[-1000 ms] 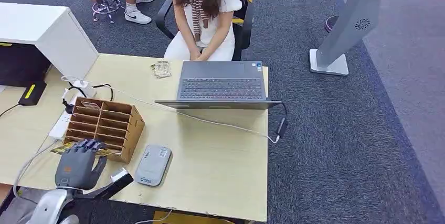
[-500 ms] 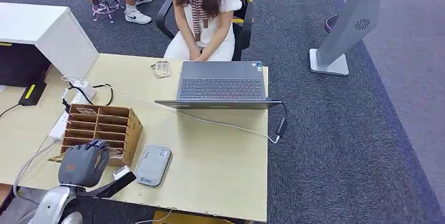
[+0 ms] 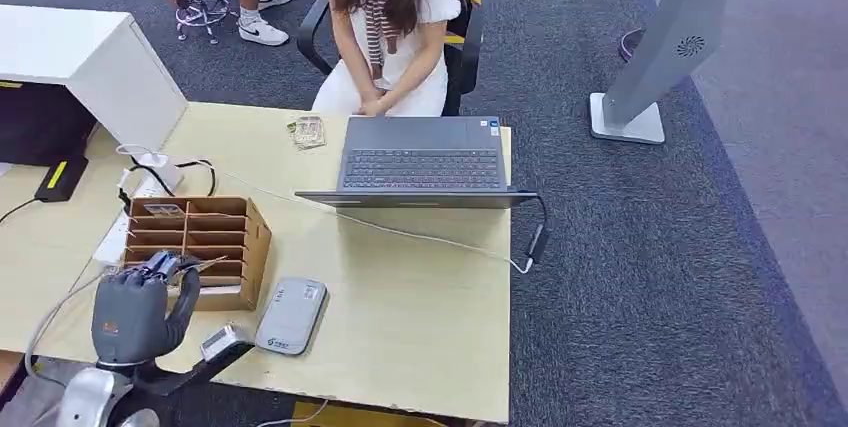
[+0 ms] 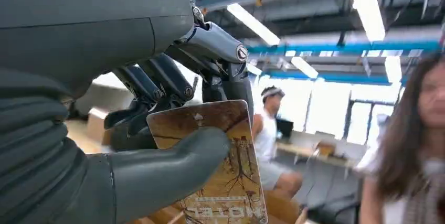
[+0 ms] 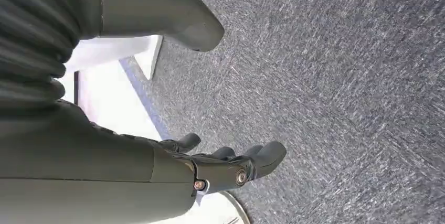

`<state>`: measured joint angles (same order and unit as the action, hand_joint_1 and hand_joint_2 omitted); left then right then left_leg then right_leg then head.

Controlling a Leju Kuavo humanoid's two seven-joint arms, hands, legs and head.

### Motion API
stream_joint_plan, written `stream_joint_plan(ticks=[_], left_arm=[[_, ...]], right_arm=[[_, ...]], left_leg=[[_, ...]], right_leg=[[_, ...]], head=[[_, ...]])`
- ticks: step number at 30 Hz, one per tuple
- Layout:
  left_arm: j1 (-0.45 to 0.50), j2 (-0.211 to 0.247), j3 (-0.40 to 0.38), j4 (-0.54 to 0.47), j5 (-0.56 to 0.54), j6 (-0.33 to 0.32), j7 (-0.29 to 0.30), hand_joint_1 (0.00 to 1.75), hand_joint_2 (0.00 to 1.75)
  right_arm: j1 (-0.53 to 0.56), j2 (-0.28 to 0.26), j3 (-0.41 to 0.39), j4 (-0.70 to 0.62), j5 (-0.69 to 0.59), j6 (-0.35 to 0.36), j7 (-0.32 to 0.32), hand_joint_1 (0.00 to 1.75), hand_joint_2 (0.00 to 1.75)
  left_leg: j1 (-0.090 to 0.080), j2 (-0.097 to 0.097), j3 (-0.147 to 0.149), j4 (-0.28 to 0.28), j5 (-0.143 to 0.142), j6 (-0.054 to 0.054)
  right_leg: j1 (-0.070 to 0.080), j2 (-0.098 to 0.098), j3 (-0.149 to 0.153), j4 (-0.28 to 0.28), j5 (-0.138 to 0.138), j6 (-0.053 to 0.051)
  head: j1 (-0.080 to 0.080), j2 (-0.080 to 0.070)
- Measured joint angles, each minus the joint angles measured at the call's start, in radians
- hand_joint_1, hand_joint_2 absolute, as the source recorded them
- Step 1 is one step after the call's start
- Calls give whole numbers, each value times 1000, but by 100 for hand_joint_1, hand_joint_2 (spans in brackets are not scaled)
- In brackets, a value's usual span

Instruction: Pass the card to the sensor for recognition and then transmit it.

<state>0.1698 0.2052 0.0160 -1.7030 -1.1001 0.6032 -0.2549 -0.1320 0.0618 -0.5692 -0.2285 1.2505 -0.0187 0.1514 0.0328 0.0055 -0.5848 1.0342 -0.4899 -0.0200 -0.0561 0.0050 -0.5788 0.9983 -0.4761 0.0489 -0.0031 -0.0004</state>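
My left hand (image 3: 135, 307) hovers at the near left of the desk, just in front of the wooden card rack (image 3: 200, 247). It pinches a brown patterned card (image 4: 220, 166) between thumb and fingers (image 4: 173, 77); in the head view the card (image 3: 205, 265) shows as a thin edge above the fingers. The grey card sensor (image 3: 291, 314) lies flat on the desk to the right of the hand. My right hand (image 5: 157, 129) hangs over grey carpet with its fingers apart and nothing in it.
An open laptop (image 3: 420, 159) sits at the desk's far side with a cable (image 3: 440, 239) trailing across the top. A person (image 3: 385, 22) sits behind it. A power strip (image 3: 125, 217) and cords lie left of the rack.
My left hand has lifted and pulled back from the rack's front, bringing the card out with it and turning it upright.
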Motion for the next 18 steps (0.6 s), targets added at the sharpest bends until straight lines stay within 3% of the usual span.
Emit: stream_joint_plan(ticks=[9,13,18], left_arm=[[13,-11,-20,-157,63,61,-69,175,175],[-110,-16,-24,-143,55,30,-44,175,175],[-338,-28,-34,-5,-15,2,-4,175,175]], right_arm=[[0,0,0,0,19,9,-3,0,175],[-13,0,5,0,55,30,-3,0,175],[-43,2,32,-2,91,54,5,0,175]], left_leg=[[0,-1,1,0,1,0],[0,-2,0,0,3,0],[0,-2,1,0,6,0]], right_leg=[[0,-1,0,0,0,0],[0,-2,1,0,1,-1],[0,-2,0,0,5,-1]], head=[[0,0],[0,0],[0,0]])
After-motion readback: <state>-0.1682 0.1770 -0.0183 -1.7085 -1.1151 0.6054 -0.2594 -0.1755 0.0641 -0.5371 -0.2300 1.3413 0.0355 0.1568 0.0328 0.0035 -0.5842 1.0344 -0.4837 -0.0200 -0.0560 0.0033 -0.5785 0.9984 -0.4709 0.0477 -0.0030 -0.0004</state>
